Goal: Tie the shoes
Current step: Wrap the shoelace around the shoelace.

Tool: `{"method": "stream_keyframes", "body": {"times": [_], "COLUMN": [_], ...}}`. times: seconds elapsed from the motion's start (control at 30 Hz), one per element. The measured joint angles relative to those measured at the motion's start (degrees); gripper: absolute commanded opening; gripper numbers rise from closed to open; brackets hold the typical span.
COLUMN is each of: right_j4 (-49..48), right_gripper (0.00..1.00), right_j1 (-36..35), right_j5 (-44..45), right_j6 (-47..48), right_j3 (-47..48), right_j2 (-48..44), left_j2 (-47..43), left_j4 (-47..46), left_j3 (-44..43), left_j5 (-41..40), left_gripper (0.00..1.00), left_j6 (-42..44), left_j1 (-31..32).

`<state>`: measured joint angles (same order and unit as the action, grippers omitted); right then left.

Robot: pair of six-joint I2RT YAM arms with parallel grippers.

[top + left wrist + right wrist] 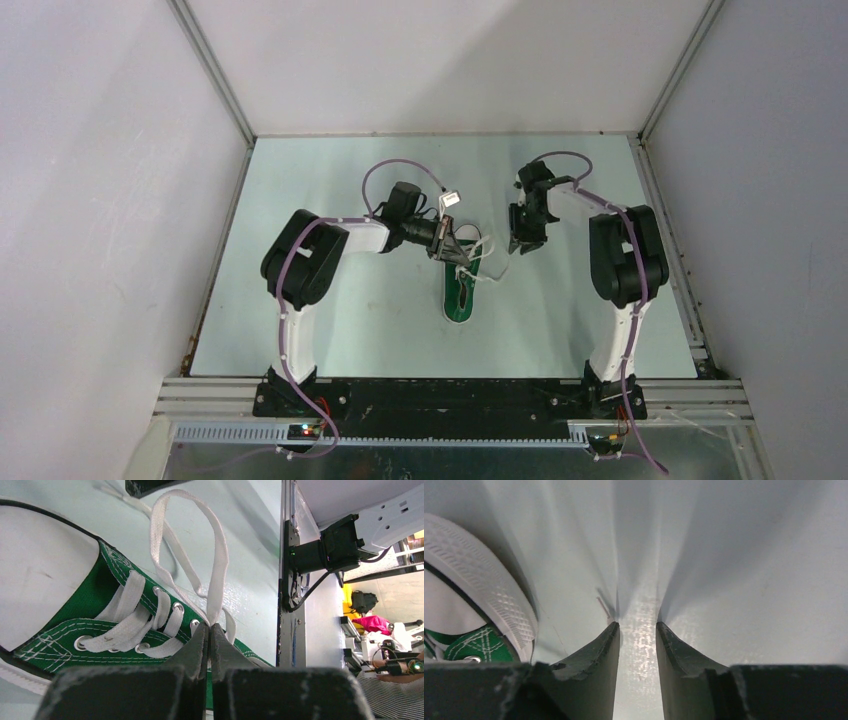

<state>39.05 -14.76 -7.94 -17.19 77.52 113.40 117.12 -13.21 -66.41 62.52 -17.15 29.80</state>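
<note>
The green shoe (461, 300) with its white sole lies lengthwise mid-table. My left gripper (449, 250) hangs over its far half. In the left wrist view, that gripper (210, 626) is shut on the base of a white lace loop (216, 555). The loop rises from the top eyelets of the shoe (85, 600). My right gripper (518, 246) points down just right of the shoe. In the right wrist view, it (637, 626) is open and close to the table, with only bare surface between its fingers. The shoe's ribbed white toe (479, 580) is at its left.
The pale table (330, 320) is boxed in by white walls with a metal rail (450, 395) along the near edge. Loose lace (485, 268) trails from the shoe toward the right gripper. A thin pale sliver (602, 606) lies just beyond the right gripper's left finger.
</note>
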Motion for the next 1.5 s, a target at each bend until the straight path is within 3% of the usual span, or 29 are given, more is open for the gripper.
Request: {"method": "stream_keyframes", "body": {"times": [0.3, 0.53, 0.83, 1.0, 1.13, 1.2, 1.23, 1.3, 1.5], "right_j4": [0.26, 2.23, 3.65, 3.65, 3.58, 3.74, 3.65, 3.54, 3.52], "right_gripper": [0.36, 0.26, 0.38, 0.37, 0.30, 0.21, 0.08, 0.00, 0.00], "right_j1": [-2.40, -2.38, -3.52, -4.04, -4.59, -4.68, -4.72, -4.72, -4.20], "right_j5": [-0.42, -1.53, -3.23, -4.04, -3.32, -2.84, -2.45, -1.86, -2.78], "right_j6": [-0.39, -0.28, 1.14, 2.64, 2.93, 3.15, 3.32, 3.82, 5.92], "right_j3": [0.00, 1.31, 2.71, 2.69, 2.69, 2.80, 2.80, 2.80, 7.26], "right_j2": [0.02, 0.07, 0.07, 0.17, 1.53, 2.10, 2.10, 2.23, 4.04], "left_j2": [-0.02, -0.17, -0.17, -0.17, -0.17, -0.17, -0.17, -0.17, -0.22], "left_j4": [0.26, 0.74, 0.92, 0.92, 0.92, 0.90, 0.92, 0.90, 0.90], "left_j3": [0.00, 0.00, -0.02, -0.02, -0.02, -0.02, -0.02, -0.02, -0.02], "left_j5": [-0.02, -0.04, -0.02, -0.02, 0.00, 0.02, 0.02, 0.09, 0.46], "left_gripper": [0.00, 0.00, 0.00, 0.00, 0.00, 0.00, 0.00, 0.00, 0.00], "left_j6": [0.26, 1.07, 1.09, 1.09, 1.09, 1.09, 1.09, 1.09, 1.22], "left_j1": [0.00, 0.00, 0.00, 0.00, 0.00, 0.00, 0.00, 0.00, -0.02]}}
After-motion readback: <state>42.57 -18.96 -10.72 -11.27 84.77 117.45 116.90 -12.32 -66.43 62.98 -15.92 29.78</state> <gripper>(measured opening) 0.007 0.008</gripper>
